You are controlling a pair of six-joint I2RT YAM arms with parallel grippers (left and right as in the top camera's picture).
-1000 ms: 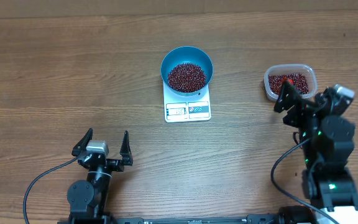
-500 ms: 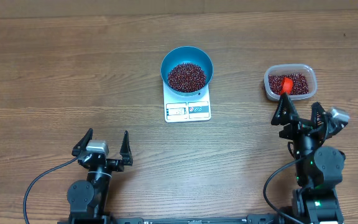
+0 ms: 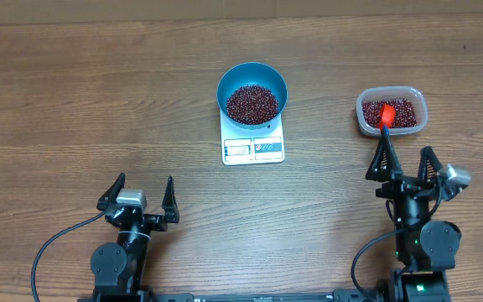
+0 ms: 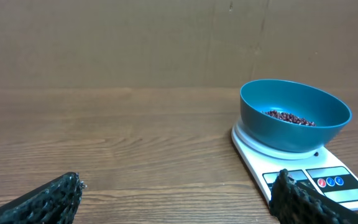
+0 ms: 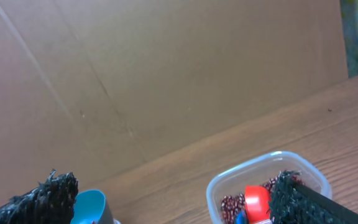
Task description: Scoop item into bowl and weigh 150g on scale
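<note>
Presently | beans (image 3: 252,102) being weighed in bowl (image 3: 228,84) on scale (image 3: 253,149) | left gripper (image 3: 144,181), right gripper (image 3: 404,151) being held wide, empty | display (image 3: 238,150) check being needed next

One bowl (image 3: 224,87), one scale (image 3: 253,149), one tub (image 3: 392,90), one scoop (image 3: 386,112), two grippers (image 3: 145,186) (image 3: 405,159), and two heaps of beans (image 3: 252,102).

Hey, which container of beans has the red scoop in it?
The clear plastic tub on the right, with the red scoop lying in its beans; the blue bowl on the white scale holds only beans.
</note>
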